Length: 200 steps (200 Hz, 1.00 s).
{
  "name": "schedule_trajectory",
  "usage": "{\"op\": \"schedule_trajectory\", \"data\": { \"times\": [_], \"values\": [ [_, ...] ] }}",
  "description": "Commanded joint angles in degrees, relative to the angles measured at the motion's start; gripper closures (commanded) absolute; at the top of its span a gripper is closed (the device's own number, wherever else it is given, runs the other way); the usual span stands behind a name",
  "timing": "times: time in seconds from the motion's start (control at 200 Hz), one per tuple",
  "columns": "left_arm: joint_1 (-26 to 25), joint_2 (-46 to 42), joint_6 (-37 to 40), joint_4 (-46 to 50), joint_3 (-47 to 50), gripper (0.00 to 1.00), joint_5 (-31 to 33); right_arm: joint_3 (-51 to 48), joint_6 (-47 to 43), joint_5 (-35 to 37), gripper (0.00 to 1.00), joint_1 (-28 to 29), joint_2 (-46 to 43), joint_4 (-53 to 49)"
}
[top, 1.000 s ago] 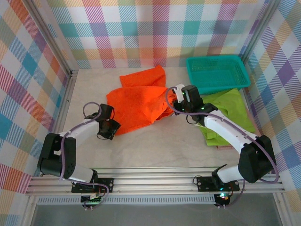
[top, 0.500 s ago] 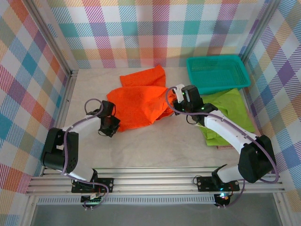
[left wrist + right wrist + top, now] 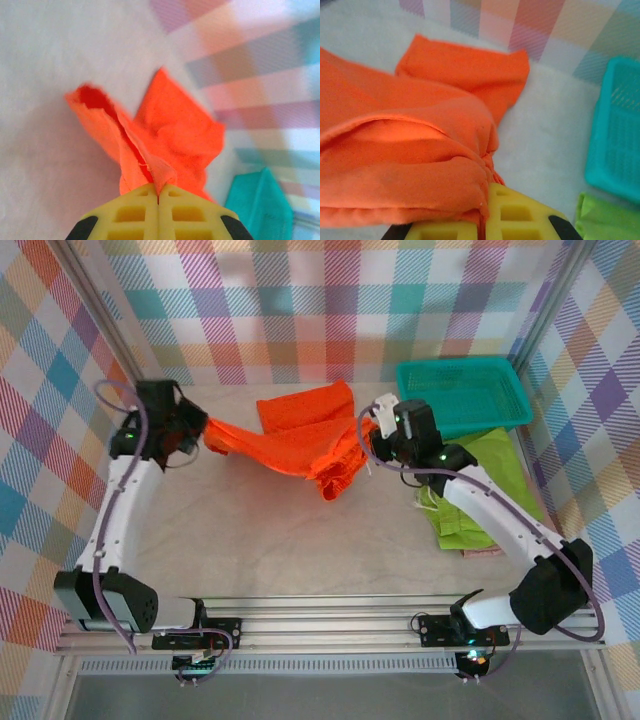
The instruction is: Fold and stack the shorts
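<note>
– Overhead, at 10 o'clock on the table [image 3: 280, 530]: the left gripper [image 3: 207, 435] is clenched on one end of the orange shorts [image 3: 300, 440]. Other end?
– At about 1 o'clock, the right gripper [image 3: 374, 443] is clamped on the opposite edge. The cloth is strung between the two, with a bunched fold drooping toward 6.
– Other pairs?
– At 3 o'clock, the lime green shorts [image 3: 485, 475] lie flat. A sliver of the pink shorts [image 3: 485, 552] shows under their near edge. The teal basket [image 3: 408, 400] sits at 1 to 2 o'clock, just beyond them.
– Left wrist?
– Yellow fingers [image 3: 140, 215] pressed together, orange hem [image 3: 170, 125] pinched between them, the rest trailing to 12. Basket corner [image 3: 260, 205] at 4.
– Right wrist?
– Fingers [image 3: 520, 215] closed on a thick orange wad [image 3: 420, 160] filling 9 to 11. Basket [image 3: 620, 135] at 3, green cloth [image 3: 605, 220] at 5.
</note>
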<state>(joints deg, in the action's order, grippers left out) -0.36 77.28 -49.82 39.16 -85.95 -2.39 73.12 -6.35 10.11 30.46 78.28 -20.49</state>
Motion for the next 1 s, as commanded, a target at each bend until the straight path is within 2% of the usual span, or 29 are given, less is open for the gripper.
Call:
{"op": "schedule_trajectory", "data": {
  "times": [0.0,0.275,0.385,0.48,0.55,0.63,0.82,0.995],
  "values": [
    [3.1,0.1,5.4,7.5,-9.7,1.00,0.0,7.8,-5.2,1.4,1.00,-0.3,0.3,-1.3],
    [8.3,5.1,9.2,14.5,-36.6,1.00,-0.5,25.7,-9.3,0.0,1.00,-0.7,3.3,-6.5],
    [8.8,5.1,10.9,15.1,-43.6,1.00,0.5,27.4,-9.2,-2.0,1.00,-0.7,2.1,-7.7],
    [8.8,3.3,12.0,13.9,-44.3,1.00,-0.2,25.3,-9.3,-3.4,1.00,-0.6,0.3,-8.3],
    [8.8,0.6,13.0,11.5,-40.0,1.00,-2.1,21.7,-9.4,-4.4,1.00,-0.7,-0.8,-8.7],
    [8.8,-3.9,15.2,7.6,-30.8,1.00,-5.0,16.6,-8.6,-5.1,1.00,-0.7,-1.8,-9.5],
    [8.7,-16.9,14.5,0.0,1.4,1.00,-8.7,4.3,-1.6,-8.1,1.00,-0.6,-3.2,-10.7],
    [8.3,-21.2,10.9,-3.2,23.8,1.00,-8.4,-2.5,6.3,-14.7,1.00,-0.7,0.0,-10.6]
  ]
}}
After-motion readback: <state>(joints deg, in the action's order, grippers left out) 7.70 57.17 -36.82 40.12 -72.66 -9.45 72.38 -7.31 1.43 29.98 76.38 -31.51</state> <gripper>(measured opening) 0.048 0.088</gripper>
